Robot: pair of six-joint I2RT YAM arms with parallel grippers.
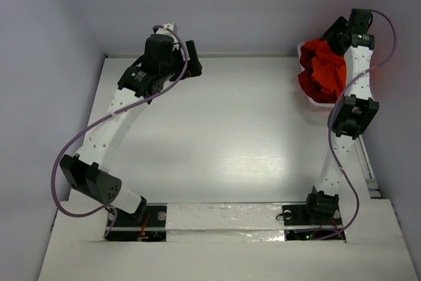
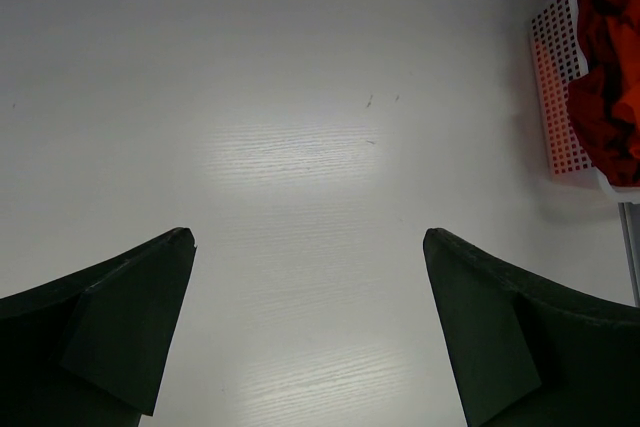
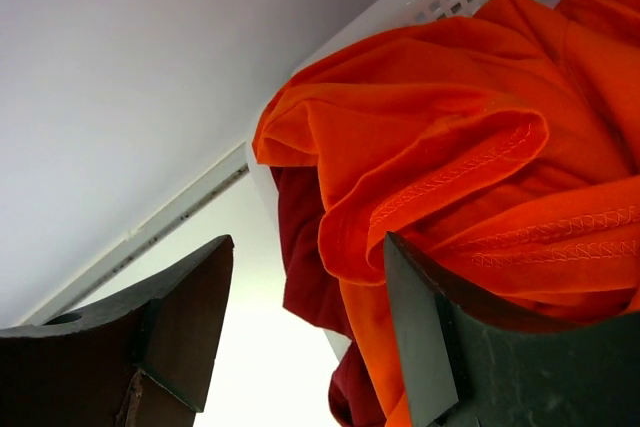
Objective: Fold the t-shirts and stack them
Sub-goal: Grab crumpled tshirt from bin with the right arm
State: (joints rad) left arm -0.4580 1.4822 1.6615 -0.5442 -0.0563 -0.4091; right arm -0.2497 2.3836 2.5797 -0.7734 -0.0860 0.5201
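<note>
T-shirts (image 1: 322, 70) are sitting bunched in the white basket (image 2: 555, 77) at the upper right of the overhead view, so nothing is folded or stacked yet. The right gripper (image 3: 308, 242) is hovering at the pile with its jaws parted and clamping nothing. A fold of the orange-red shirt (image 3: 470, 147) is hanging just beside one finger, with a dark crimson shirt (image 3: 305, 267) underneath. The left gripper (image 2: 308, 237) is hanging spread wide, holding nothing, above the table (image 1: 230, 129) at the upper left. Every shirt is waiting to be pulled out and folded. Walls (image 1: 197, 4) are closing in behind and right of the basket, while the bare table between the arms is offering room to spread cloth.
</note>
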